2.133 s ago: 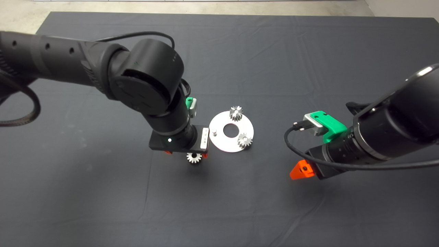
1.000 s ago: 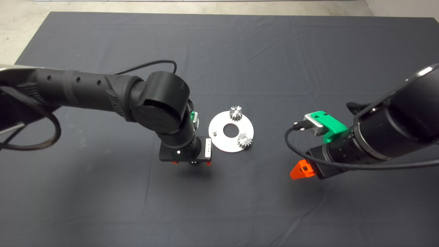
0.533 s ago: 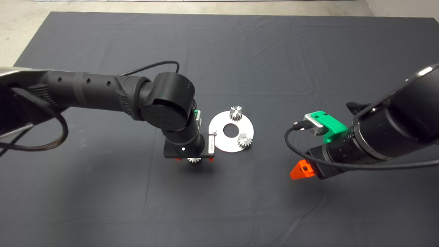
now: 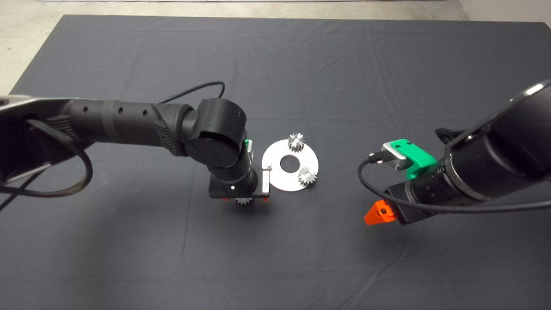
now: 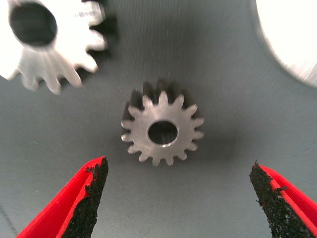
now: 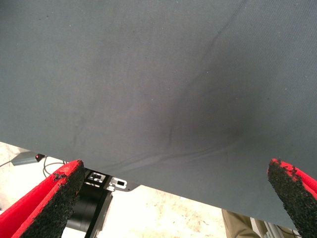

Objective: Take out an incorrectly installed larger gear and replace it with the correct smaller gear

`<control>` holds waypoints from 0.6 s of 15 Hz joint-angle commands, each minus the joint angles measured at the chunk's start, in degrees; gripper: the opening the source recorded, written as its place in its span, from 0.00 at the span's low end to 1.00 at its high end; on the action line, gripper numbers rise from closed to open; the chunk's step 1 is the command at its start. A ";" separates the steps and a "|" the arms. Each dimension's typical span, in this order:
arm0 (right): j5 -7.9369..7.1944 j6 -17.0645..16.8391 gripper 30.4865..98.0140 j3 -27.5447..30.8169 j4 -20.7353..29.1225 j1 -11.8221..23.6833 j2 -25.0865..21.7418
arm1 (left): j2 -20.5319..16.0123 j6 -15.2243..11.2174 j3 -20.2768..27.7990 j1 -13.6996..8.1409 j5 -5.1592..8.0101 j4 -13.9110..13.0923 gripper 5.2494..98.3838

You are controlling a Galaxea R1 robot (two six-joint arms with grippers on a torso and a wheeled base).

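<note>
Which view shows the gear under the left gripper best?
Left wrist view: the gear lies flat on the mat, whole, between the open left gripper. Head view shows only its edge under the wrist. Right wrist view doesn't show it.

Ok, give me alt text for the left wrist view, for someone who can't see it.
A small gear lies flat on the dark mat, centred beyond the open left gripper, whose red fingers stand clear of it on either side. A larger gear lies apart from it near one corner, and the edge of the metal disc shows at another.
</note>
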 commanded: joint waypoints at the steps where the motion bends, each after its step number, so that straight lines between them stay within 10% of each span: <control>1: -1.89 0.01 1.00 0.39 1.24 1.36 -0.09 | 0.22 0.24 -0.05 -0.79 0.92 1.39 0.73; 9: -1.89 -0.08 1.00 0.39 1.24 1.36 -0.26 | 0.22 0.33 -0.23 -0.79 0.92 2.74 0.73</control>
